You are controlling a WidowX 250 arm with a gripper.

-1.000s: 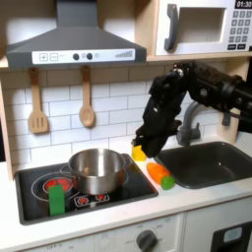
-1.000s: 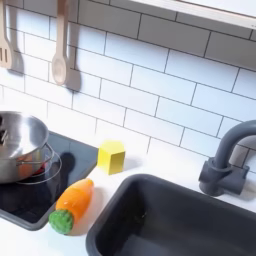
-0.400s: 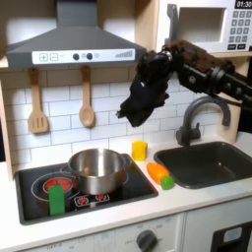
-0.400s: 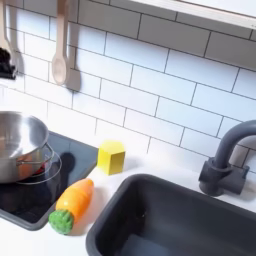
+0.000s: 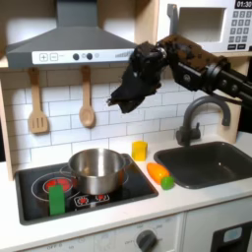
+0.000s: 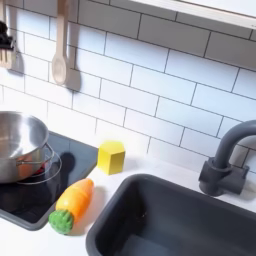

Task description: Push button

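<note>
Overhead, gripper (image 5: pixel 120 98) raised beneath range hood buttons (image 5: pixel 83 56), finger opening hard to tell, nothing visibly held, steel pot (image 5: pixel 96 169) on stove, contents hidden, sink basin (image 5: pixel 212 162) bare, carrot (image 6: pixel 72 205) beside it.

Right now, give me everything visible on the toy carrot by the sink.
The toy carrot looks like smooth plastic: an orange body ending in a green cap. It lies on its side on the white counter, wedged between the black stovetop and the dark sink basin, green end toward the camera in the second exterior view. The yellow block sits just behind it, apart. In the first exterior view the carrot is well below the claw; nothing grips it.
</note>
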